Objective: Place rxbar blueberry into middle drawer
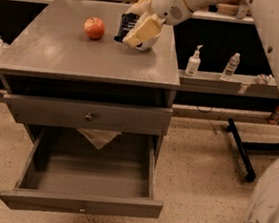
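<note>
The rxbar blueberry (124,25), a dark flat bar with white print, is held in my gripper (134,30) above the back of the grey cabinet top (60,54), just right of the red apple. The cream fingers (144,29) are shut on its right side. The middle drawer (78,203) is pulled open below, low and towards me from the gripper, and its inside looks empty. The like grey drawer front (86,115) above it is shut.
A red apple (94,28) sits on the cabinet top left of the gripper. A pale sheet (98,137) hangs at the back of the open drawer. Two bottles (193,62) stand on a low ledge at right. A black stand base (240,150) lies on the floor.
</note>
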Tool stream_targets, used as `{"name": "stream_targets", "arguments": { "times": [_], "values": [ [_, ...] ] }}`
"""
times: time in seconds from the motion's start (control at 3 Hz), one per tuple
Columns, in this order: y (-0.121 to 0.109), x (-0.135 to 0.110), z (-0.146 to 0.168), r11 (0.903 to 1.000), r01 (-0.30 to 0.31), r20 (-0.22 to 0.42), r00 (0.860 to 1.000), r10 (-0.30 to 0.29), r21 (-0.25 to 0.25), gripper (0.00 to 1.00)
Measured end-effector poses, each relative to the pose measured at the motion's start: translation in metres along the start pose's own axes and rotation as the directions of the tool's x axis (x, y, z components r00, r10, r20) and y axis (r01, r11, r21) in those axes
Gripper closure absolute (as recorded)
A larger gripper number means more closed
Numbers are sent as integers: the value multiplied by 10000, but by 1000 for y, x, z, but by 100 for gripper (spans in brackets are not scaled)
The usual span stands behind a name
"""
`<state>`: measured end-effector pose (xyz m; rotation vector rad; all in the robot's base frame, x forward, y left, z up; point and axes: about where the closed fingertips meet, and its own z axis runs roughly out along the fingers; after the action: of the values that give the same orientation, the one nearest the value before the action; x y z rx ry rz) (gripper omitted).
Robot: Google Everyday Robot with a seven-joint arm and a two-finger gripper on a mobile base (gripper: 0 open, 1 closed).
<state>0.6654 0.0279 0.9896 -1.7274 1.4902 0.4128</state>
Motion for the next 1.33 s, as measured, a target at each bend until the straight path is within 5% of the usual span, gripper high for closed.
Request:
{"name": "stream_targets", "arguments": {
  "times": [0.67,1.33],
  "values": [
    [16,14,20,9998,-142,386,9992,136,156,100],
    [68,15,23,9905,-230,1473,9891,28,1354,100]
  ]
}}
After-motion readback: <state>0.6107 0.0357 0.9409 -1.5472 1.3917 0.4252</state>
